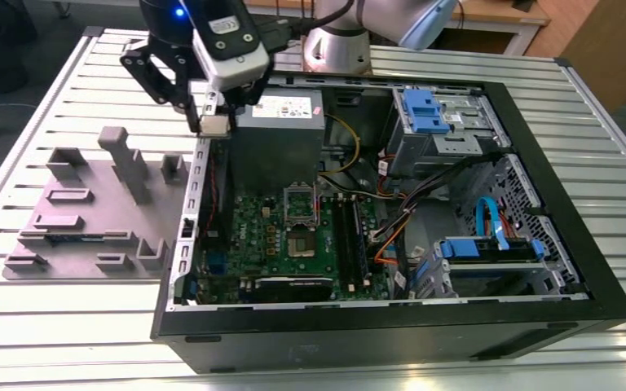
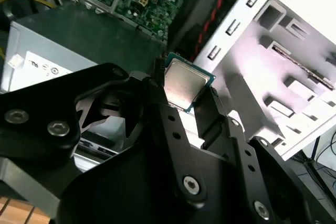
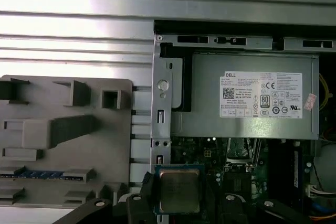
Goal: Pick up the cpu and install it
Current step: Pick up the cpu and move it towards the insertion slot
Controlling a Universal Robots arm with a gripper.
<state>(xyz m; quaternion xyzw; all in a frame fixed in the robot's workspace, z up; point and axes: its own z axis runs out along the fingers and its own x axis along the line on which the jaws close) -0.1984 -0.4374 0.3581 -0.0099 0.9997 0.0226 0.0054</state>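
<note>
Cpu (image 2: 184,83) is off the surfaces, pinched by its edges in the gripper (image 2: 184,99), fingers closed on two opposite sides, metal top showing in both wrist views. In the exterior view it hangs over the case's side wall (image 1: 199,191), between the grey fixture tray (image 1: 85,212) and the power supply (image 1: 280,114).

Risks:
- Grip is on thin edges only. A slip or tilt looks possible if anything gets bumped, and a tilted chip would likely seat badly.
- Side wall rim sits right under the chip and the power supply is just beside the fingers, so dropping here would likely clip one of them.
- Socket (image 1: 300,232) is well apart, deeper in on the motherboard (image 1: 264,236). Can't tell if its frame is open.
- Memory slots (image 1: 346,224) sit just beside the socket and loose cables (image 1: 384,236) are near, on the exterior view's right. The wide fingers could snag there.

Room: open air above the case. Open above the tray side too, apart from its upright posts. It's tightest around the socket.
</note>
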